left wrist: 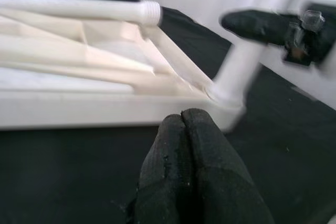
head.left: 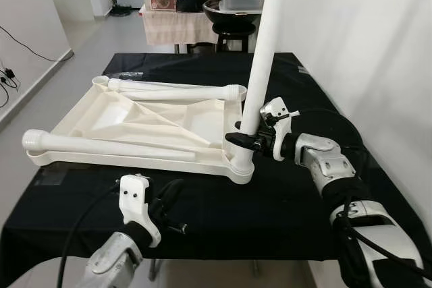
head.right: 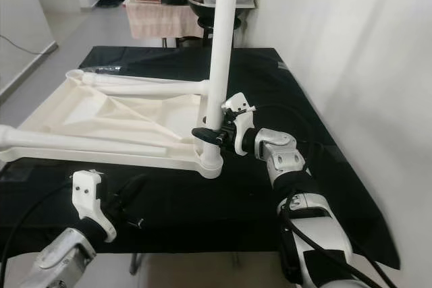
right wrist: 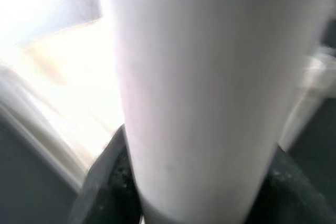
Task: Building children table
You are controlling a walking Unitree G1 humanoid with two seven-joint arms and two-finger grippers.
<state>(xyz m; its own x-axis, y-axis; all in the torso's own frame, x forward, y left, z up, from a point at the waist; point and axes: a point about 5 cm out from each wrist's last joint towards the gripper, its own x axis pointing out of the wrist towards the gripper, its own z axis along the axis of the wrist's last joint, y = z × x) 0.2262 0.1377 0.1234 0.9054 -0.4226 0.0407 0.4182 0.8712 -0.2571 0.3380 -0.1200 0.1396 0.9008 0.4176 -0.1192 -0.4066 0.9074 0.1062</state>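
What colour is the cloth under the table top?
Black; the cloth shows best in the left eye view.

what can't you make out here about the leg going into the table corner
- Whether the upright leg is fully seated in the corner socket: head views, the joint is white on white.
- The leg's top end: right eye view, cut off by the upper edge.
- Right wrist view: leg too close, blurred.

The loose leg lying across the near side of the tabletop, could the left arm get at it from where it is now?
Probably yes. The left gripper, fingers shut, sits over the black cloth just before the tabletop, with nothing between it and the loose leg. It would need to open first.
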